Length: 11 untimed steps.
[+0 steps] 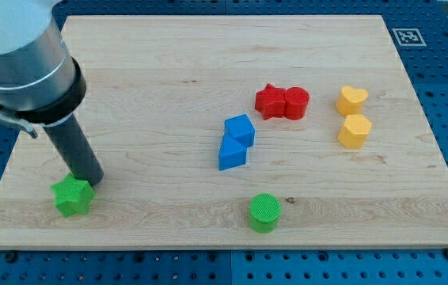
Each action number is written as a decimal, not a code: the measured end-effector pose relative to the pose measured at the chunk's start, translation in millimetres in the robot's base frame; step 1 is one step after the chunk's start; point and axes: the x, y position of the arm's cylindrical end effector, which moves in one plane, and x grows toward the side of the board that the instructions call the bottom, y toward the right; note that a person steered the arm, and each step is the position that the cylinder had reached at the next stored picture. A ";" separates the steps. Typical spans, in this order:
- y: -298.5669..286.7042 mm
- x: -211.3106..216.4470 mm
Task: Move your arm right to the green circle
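Down at the board's (168, 63) left end sits my tip (93, 181), a bare rod with no jaws to open or shut, touching the green star (74, 196) at its upper right edge. Green circle (264, 212) lies well to the view's right of that star, near the bottom edge. Up and right of the star: two blue blocks (235, 142) touching, a red star (270, 101) against a red cylinder (296, 103), then yellow heart (352, 100) above yellow hexagon (355, 131).

Robotics lab, wooden board (168, 71) on blue pegboard bench (446, 87), fiducial tag (407, 36)
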 end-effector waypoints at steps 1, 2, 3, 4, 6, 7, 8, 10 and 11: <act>0.0 0.8; 0.0 1.5; 0.0 1.5; 13.7 -3.8; 35.4 -5.4; 45.8 -5.4; 50.3 -5.4; 101.0 -4.4; 125.8 -2.6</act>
